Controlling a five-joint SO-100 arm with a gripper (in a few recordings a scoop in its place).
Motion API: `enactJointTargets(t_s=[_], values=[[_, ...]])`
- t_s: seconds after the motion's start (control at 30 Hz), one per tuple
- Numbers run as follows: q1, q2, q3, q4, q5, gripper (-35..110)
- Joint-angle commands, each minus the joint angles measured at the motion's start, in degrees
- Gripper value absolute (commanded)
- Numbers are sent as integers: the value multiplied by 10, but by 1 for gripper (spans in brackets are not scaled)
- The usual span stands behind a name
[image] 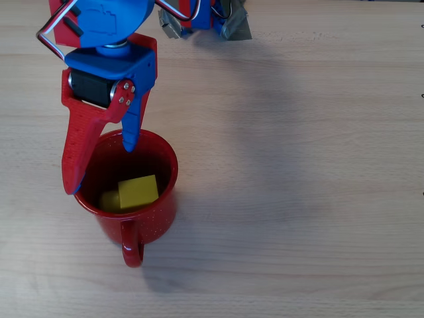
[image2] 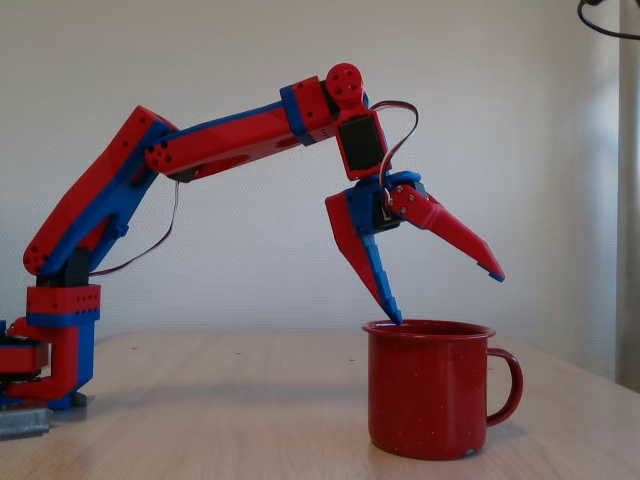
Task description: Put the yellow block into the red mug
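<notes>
The red mug (image: 149, 212) (image2: 428, 390) stands upright on the wooden table, its handle toward the bottom of the overhead view and to the right in the fixed view. Inside it the yellow block (image: 138, 191) rests on the bottom, free of the fingers. My red-and-blue gripper (image: 99, 169) (image2: 447, 298) hangs open just above the mug's rim. The blue fingertip (image2: 396, 318) reaches down to the rim and the red finger (image2: 470, 245) is spread out over the mug.
The arm's base (image2: 55, 370) stands at the left of the fixed view, at the top of the overhead view. Bare wooden table (image: 298, 165) spreads to the right of the mug.
</notes>
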Motion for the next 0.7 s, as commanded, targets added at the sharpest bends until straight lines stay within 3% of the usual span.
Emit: enactJointTargets(t_s=[0.0,0.13,0.23,0.67], values=[[0,50,-31,-5,4,42],[-1,56,-31,-5,4,36],[-1,63,-31,-10,5,0],[-11,115,1,-26,-13,0]])
